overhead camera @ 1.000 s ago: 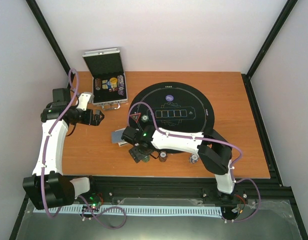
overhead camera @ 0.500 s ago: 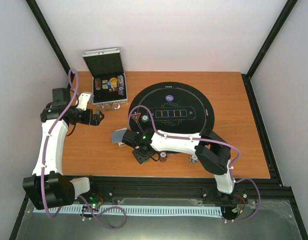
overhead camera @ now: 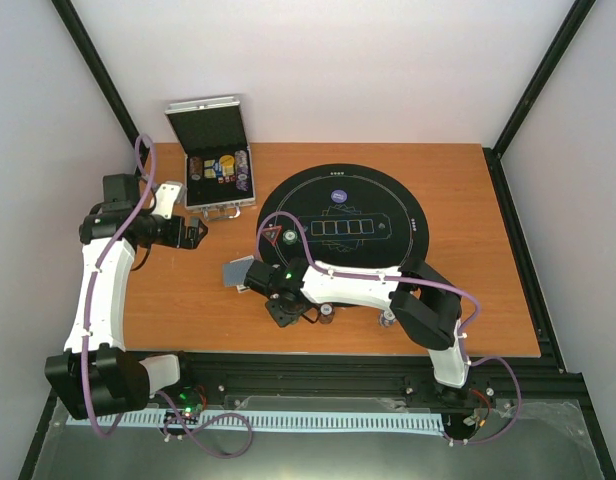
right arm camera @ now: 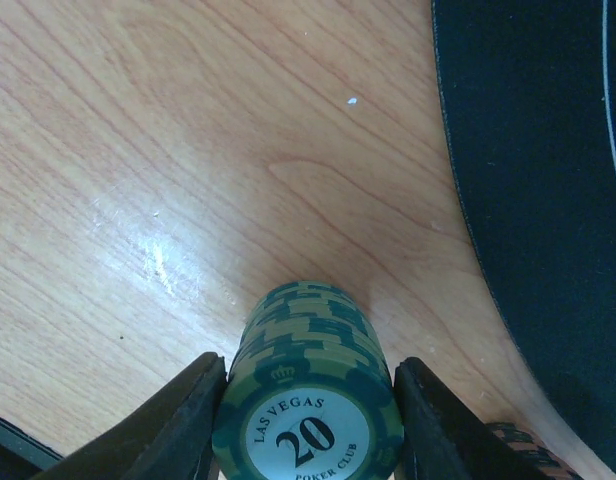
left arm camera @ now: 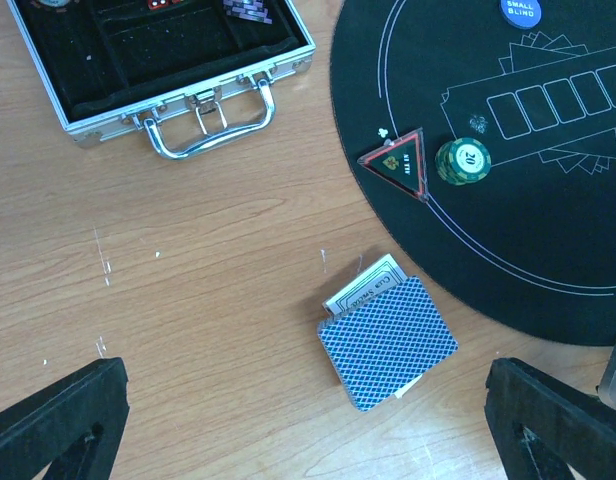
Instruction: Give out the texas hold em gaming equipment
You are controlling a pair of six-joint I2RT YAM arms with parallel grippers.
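While the left gripper (left arm camera: 308, 415) hangs over bare wood at the left of the table (overhead camera: 468, 300), its fingers (left arm camera: 58, 425) spread as wide as they go with nothing between them, the right gripper (right arm camera: 308, 400) is down near the table's near edge. Its two fingers (right arm camera: 183, 420) are pressed against either side of a short stack of green chips (right arm camera: 308, 370), whose top face reads "Las Vegas 20 Poker Club". That stack is over the wood just off the near-left rim of the round black mat (overhead camera: 388, 195); from where I stand I can't tell whether it rests on the table or is lifted clear. A little farther left, just beside the mat's rim, lies a deck of blue-backed playing cards (left arm camera: 388, 340), slightly skewed so a pale edge peeks out on its far side. On the mat, close to its left rim, a red triangle marker (left arm camera: 396, 160) and a small stack of green chips (left arm camera: 462, 160) sit side by side, with a small gap between them. A blue button (left arm camera: 520, 10) marked "small blind" lies toward the mat's far side. Two more small chip stacks (overhead camera: 327, 313) stand along the near edge, right of the right gripper and partly hidden by its arm. At the far left corner the silver case (overhead camera: 220, 170) stands open, lid up, with chips in its compartments.
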